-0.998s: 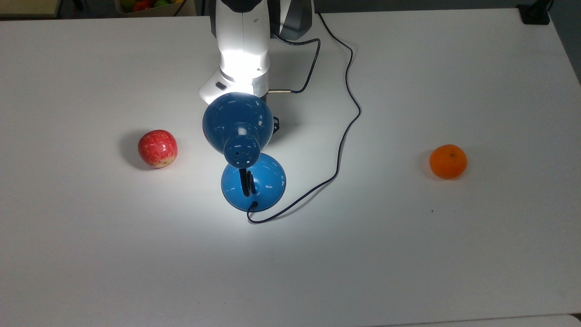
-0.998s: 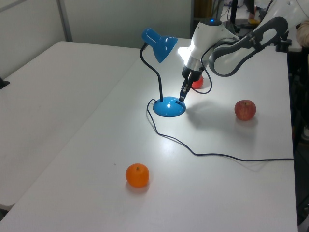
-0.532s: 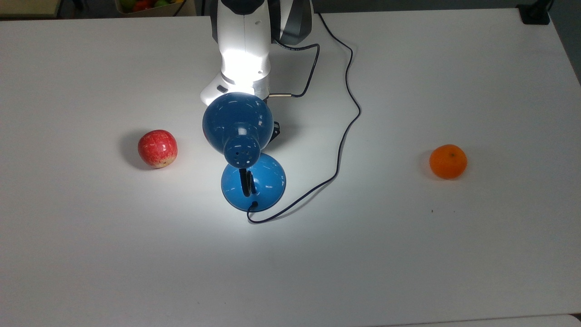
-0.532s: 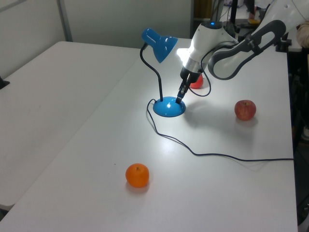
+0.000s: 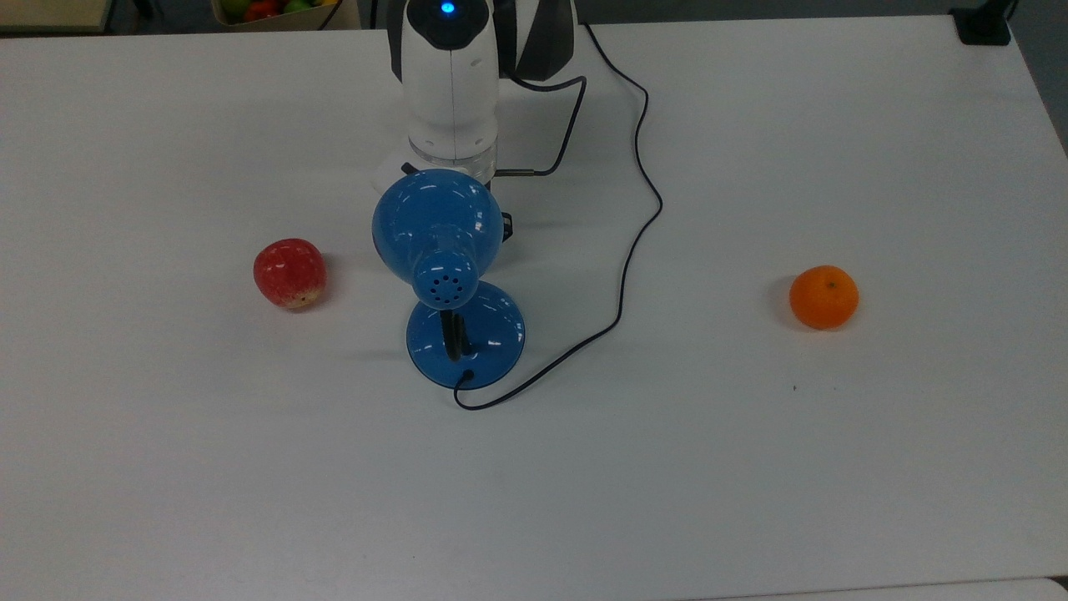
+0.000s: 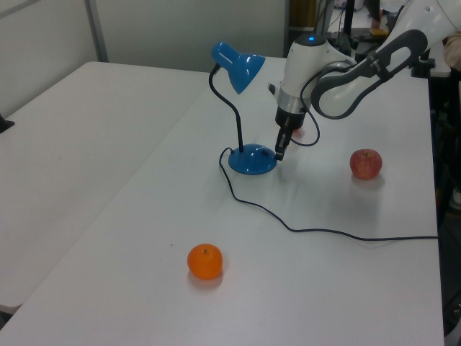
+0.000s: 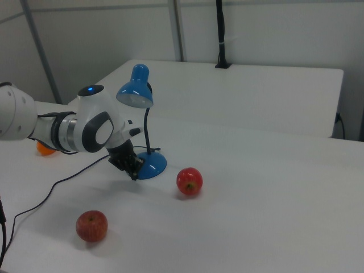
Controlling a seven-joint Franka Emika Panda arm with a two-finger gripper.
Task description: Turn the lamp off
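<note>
- Desk (image 5: 834,501): big white top, carries everything.
- My arm (image 5: 450,75): comes in from the top view's upper edge and bends down behind the shade, blue status light on.
- Lamp (image 5: 438,229): mid-desk. Round blue base flat on the desk, black gooseneck rising upright, dome shade tipped over toward my arm. No bright pool under the shade, so I judge it's off already.
- Cord (image 5: 638,225): thin, black, loops from the base's near edge out to the top view's right, then runs back past my arm. It's lying slack.
- Fruit: apple (image 5: 289,273) on the top view's left, orange (image 5: 823,296) well apart on the top view's right. A 2nd apple (image 7: 91,225) sits near the right view's lower left. None of it is in my way.
- Hand (image 6: 281,149): pointing down at the base rim, on the left view's right side of the base. It's shut; can't tell if it's touching the rim or just beside it. It's holding nothing.
- Key relation: the base lies toward the left view's left of my hand, with the neck beyond it and the shade overhead. Any exit should go up and back along my arm, w/o clipping the shade.
</note>
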